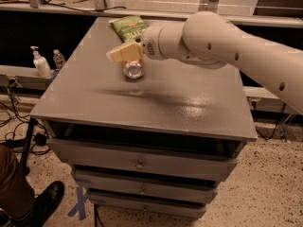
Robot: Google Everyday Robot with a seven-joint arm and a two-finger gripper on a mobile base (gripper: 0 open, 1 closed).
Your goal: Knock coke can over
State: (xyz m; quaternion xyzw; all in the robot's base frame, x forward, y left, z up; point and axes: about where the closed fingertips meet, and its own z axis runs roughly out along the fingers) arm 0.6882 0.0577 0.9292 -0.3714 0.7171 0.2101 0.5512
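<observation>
The red coke can (133, 69) lies tipped on the grey cabinet top (94, 98), its silver end facing the camera. My gripper (122, 54) hangs right over the can's far side, with its tan fingers pointing left. The white arm reaches in from the right. Most of the can's red body is hidden behind the gripper.
A green snack bag (130, 28) lies at the back of the cabinet top, just behind the gripper. Drawers (139, 163) run down the cabinet front. Two bottles (40, 64) stand on a ledge to the left. A person's shoe (45, 203) is at lower left.
</observation>
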